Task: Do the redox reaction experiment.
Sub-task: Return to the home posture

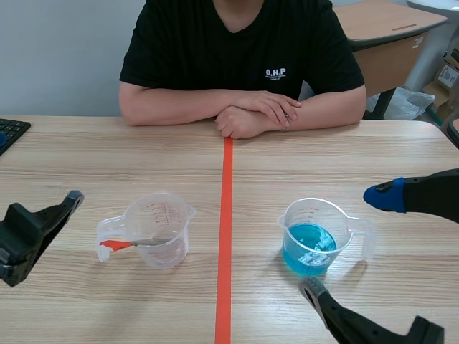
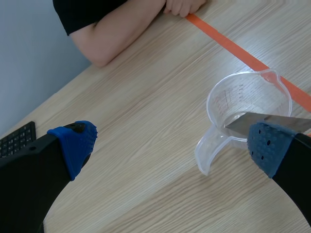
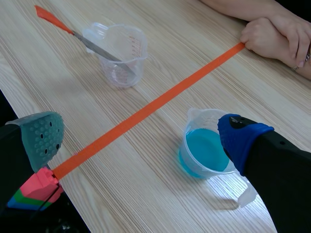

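- left gripper (image 2: 170, 145): fingers spread wide, nothing between them. it hangs well above the left edge of the table.
- just right of it is the clear cup (image 1: 159, 228), with its handle on the left, toward that claw. from the left wrist the cup lies ahead of the claw, over by one finger, not centred in the gap.
- the metal tool (image 1: 133, 244) leans in the clear cup. blade end is down inside and the orange-red end sticks out over the rim to the left.
- the tool's long axis runs left-right, roughly, and the orange end is the part closest to my left claw. left arm is clearly the nearer one for it.
- right gripper (image 3: 141, 136): also spread, holding nothing. one finger is on the far right of the blue-liquid cup (image 1: 314, 236) and the other on its near side, but the cup sits beyond the fingertips, not in the gap, untouched.
- there's a pale patch in the blue liquid. can't tell if it's glare or solid.
- my read: the tool has to cross the tape line rightward into the blue cup, so the left claw needs to centre on the orange end first.
- a person's folded arms (image 1: 244, 115) rest at the far edge, well apart from both cups.
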Motion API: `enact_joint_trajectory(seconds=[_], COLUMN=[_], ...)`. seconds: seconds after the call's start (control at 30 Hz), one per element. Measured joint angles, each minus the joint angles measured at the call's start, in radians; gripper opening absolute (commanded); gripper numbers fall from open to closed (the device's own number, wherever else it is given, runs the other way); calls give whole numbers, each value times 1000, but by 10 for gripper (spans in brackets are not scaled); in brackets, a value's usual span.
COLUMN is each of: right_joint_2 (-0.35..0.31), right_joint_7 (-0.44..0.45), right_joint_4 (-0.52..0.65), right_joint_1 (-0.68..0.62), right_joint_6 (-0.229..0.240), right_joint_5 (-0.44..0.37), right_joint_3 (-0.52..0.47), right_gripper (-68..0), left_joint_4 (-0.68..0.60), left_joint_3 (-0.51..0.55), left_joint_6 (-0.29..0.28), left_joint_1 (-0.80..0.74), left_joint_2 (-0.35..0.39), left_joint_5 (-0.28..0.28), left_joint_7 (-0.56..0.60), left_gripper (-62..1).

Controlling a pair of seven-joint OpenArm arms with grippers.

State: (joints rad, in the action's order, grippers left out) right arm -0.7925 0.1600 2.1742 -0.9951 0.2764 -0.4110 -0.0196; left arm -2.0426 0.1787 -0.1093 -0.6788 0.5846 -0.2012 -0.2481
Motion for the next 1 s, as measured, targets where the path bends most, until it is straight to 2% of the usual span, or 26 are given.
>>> enact_joint_trajectory(seconds=[0.13,0.3,0.47,0.8,1.0], right_joint_2=[0,0,0,0,0], right_joint_7=[0,0,0,0,0], right_joint_4=[0,0,0,0,0], right_joint_1=[0,0,0,0,0], right_joint_6=[0,0,0,0,0], right_joint_5=[23,29,29,29,29], right_joint_3=[0,0,0,0,0], right_gripper=[4,4,4,4,4], left_joint_4=[-3,-3,-3,-3,-3], left_joint_3=[-47,-151,-212,-250,-250], left_joint_6=[-22,-23,-16,-12,-26], left_joint_1=[35,83,112,110,44], left_joint_2=[-33,-39,-39,-39,-39], left_joint_5=[0,2,2,16,9], left_joint_7=[-2,-2,18,119,178], left_gripper=[14,14,14,14,14])
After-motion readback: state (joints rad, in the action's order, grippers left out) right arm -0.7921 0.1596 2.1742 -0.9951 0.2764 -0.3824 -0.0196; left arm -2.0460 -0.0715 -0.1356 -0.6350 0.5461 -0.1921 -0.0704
